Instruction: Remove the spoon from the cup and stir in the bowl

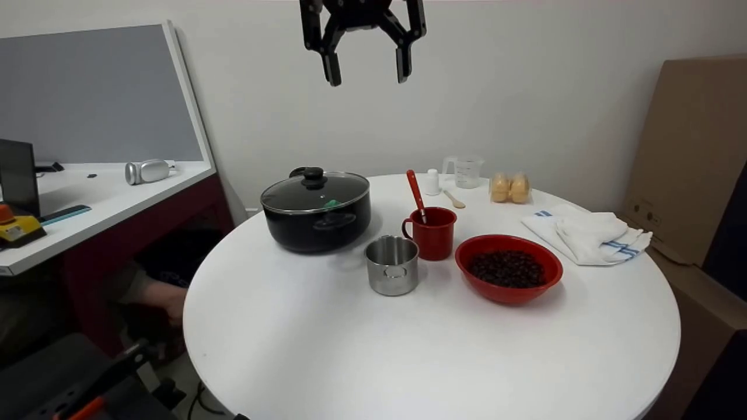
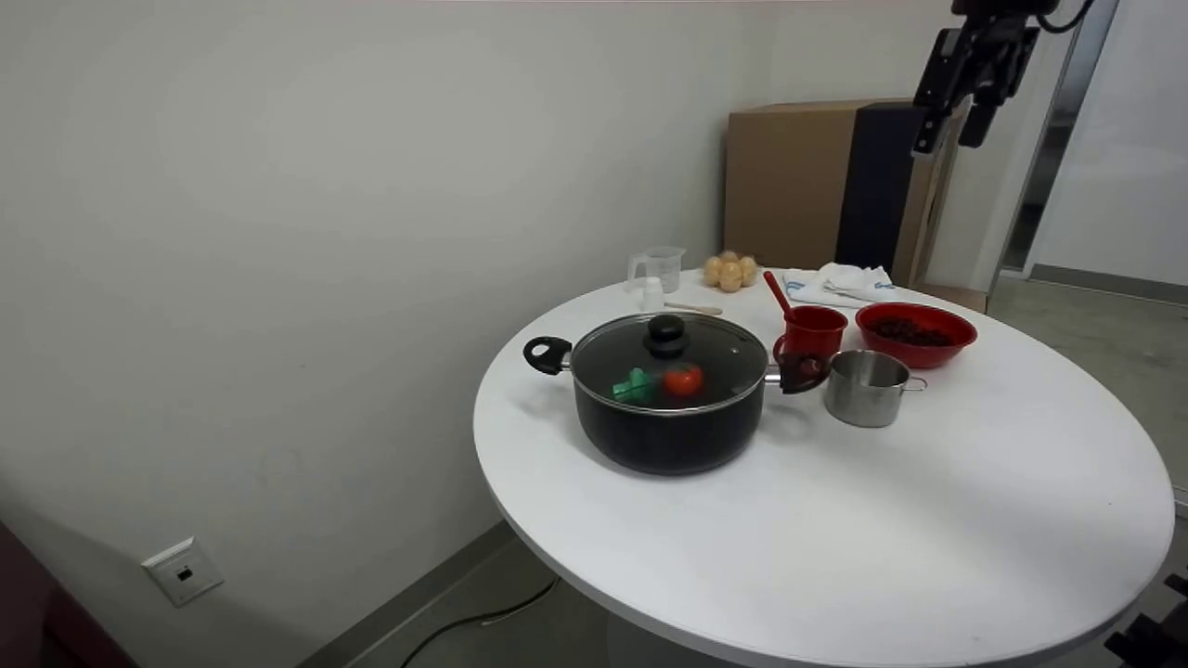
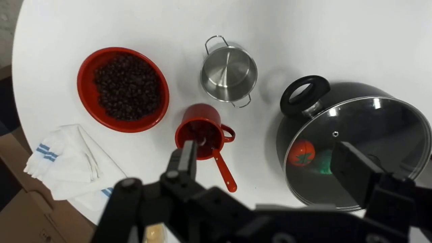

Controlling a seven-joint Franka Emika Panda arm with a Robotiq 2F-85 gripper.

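Note:
The spoon [image 1: 415,192] leans in the red cup [image 1: 437,239], its red-orange handle rising past the rim on the cup-handle side; its lower end is hidden inside. From above, the wrist view shows the spoon [image 3: 225,170] pointing out of the cup [image 3: 203,113]. A wide red bowl [image 1: 493,290] full of dark beans stands beside the cup. High over the table my gripper [image 1: 368,83] hangs with its fingers wide apart and nothing between them, well above the spoon. In the wrist view one finger [image 3: 187,157] overlaps the cup's rim, while the gripper [image 3: 265,144] touches nothing.
A steel cup [image 1: 393,274] stands close to the red cup. The black lidded pot [image 2: 668,436] reaches near both with its handle. Behind lie a wooden spoon [image 1: 454,199], white bottle [image 1: 432,182], measuring jug [image 1: 468,172] and eggs [image 1: 509,188]. A towel [image 1: 589,236] lies past the bowl.

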